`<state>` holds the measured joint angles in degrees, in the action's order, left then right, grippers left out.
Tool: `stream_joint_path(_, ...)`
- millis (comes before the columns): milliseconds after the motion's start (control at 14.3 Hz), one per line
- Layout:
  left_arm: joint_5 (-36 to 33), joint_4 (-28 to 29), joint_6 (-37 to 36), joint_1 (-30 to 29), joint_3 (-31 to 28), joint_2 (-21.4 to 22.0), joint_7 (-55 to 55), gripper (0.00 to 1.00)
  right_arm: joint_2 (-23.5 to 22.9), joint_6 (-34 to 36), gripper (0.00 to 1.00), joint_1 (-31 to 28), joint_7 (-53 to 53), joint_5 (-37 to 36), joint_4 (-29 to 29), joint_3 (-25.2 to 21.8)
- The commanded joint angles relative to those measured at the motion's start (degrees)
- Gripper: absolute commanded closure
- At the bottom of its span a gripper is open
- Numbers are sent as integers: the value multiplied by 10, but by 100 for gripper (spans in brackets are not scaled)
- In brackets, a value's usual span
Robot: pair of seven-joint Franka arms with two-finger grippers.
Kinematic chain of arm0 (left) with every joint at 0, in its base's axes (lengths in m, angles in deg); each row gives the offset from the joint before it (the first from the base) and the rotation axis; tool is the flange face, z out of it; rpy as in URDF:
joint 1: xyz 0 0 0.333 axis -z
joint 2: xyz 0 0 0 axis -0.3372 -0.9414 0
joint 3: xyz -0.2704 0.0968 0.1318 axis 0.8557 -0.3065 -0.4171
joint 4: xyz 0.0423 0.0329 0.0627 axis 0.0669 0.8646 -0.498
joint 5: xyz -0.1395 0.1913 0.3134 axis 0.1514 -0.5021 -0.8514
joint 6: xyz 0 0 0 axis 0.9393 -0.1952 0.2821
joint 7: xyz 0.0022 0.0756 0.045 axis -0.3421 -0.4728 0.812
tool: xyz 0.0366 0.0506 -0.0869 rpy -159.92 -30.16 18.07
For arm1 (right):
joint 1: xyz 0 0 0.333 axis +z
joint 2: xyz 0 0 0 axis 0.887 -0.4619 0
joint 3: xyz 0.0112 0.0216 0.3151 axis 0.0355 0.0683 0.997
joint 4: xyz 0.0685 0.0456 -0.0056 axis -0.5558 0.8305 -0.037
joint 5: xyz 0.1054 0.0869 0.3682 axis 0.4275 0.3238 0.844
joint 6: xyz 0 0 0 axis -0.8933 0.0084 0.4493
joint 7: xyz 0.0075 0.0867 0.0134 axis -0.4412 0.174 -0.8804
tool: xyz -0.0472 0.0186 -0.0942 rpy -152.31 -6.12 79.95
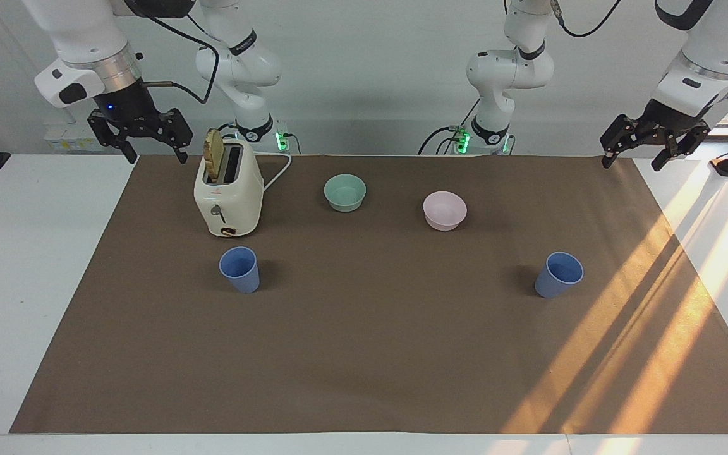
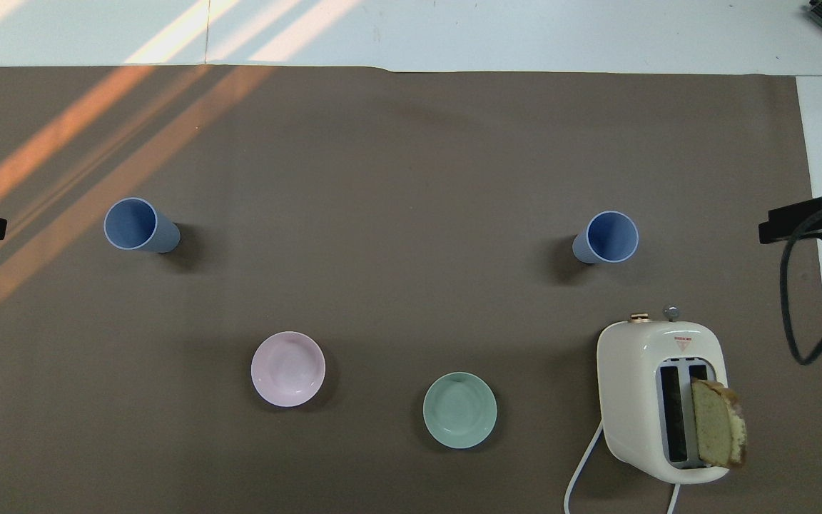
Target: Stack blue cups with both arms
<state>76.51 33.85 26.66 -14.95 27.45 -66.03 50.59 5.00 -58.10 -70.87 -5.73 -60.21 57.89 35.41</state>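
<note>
Blue cups stand upright and well apart on the brown mat — one (image 1: 239,268) toward the right arm's end, just beside the toaster (image 1: 227,193) and farther from the robots than it, the other (image 1: 558,274) toward the left arm's end, near a band of sunlight. Nothing is stacked; both pick-ups and the nesting are yet to come. The left gripper (image 1: 636,153) and right gripper (image 1: 153,151) hang raised toward the mat's left and right sides, fingers apart and empty. A mint-green bowl (image 1: 345,192) and a pink bowl (image 1: 445,210) sit nearer the robots than the cups, clear of the line between them — only the toaster, bread (image 1: 213,153) in its slot, crowds one cup.
</note>
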Motion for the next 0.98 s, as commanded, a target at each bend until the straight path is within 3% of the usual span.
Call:
stream_joint_path(0,7,17,3,-5,4,15,1,0,4,-4,0,-1,11,-12,6,2)
stream_joint_path(909,6,14,-1,-9,5,14,1,0,4,-3,0,-1,11,-12,6,2)
